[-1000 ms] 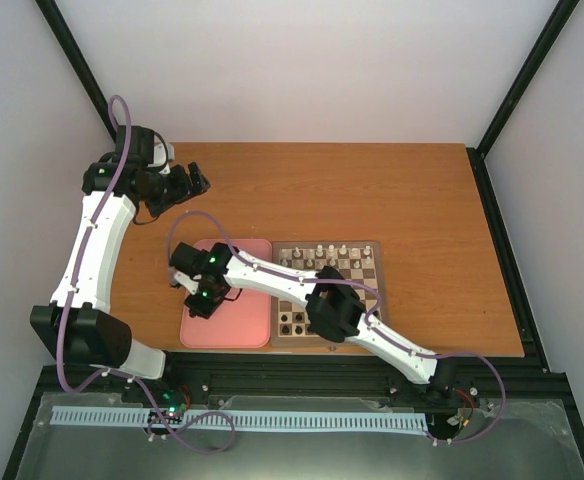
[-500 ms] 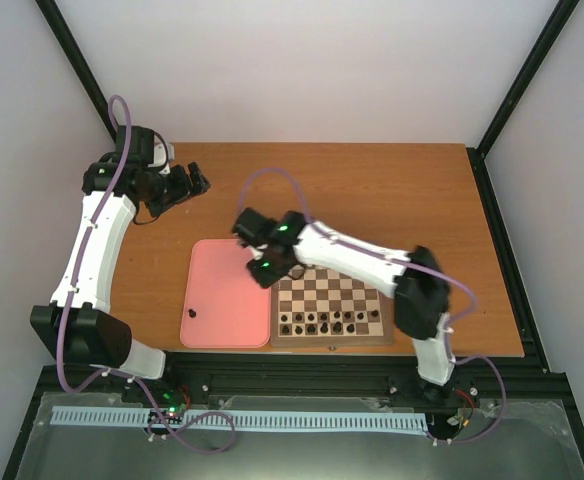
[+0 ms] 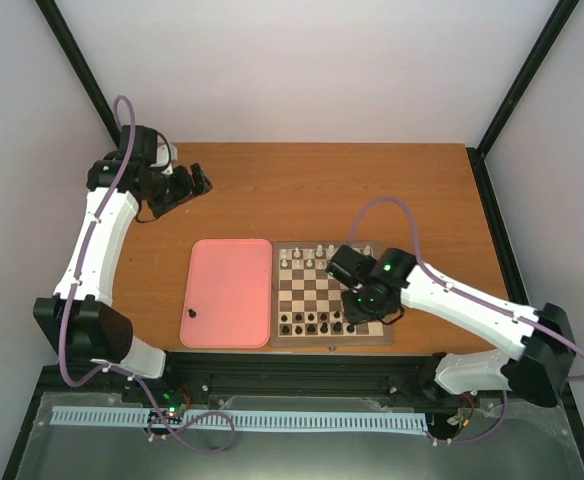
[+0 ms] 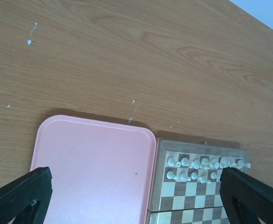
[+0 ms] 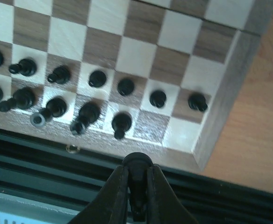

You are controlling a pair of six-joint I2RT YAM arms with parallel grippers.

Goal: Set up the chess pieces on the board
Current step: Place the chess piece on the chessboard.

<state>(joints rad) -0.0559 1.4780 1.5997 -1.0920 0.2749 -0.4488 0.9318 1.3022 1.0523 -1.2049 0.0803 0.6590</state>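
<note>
**Right claw** point(image 5: 137, 179): pressed together on one black piece point(image 5: 137, 162), with the head showing above the fingertips. Low over the near-right corner of the board point(image 5: 141, 56), seemingly above the squares of the near rows rather than over the near border.

**Board:** at the near edge of the desk point(image 3: 372, 190), just beside the pink tray point(image 3: 227, 255) on its right.
- Black chess pieces point(image 3: 315, 322) in the two near rows, with the rightmost squares of the nearest row bare.
- White pieces point(image 3: 317, 252) in the two far rows.
- Middle rows bare.

**Pink tray:** one stray black piece point(image 3: 190, 312) by its near-left corner. Nothing else discernible inside.

**Left claw** point(image 3: 190, 182): spread wide, holding nothing, toward the far-left corner of the desk.

**Hazards, as judged:**
- Release short of the target square, likely to drop the piece off the near border onto the black rail point(image 5: 57, 172).
- Neighbouring pieces packed close, so a finger brushing one on descent could topple several.
- Tiny base, so a tilted set-down could tip the piece over.
- Several near-row pieces appearing to lean, possibly only from the camera angle.
</note>
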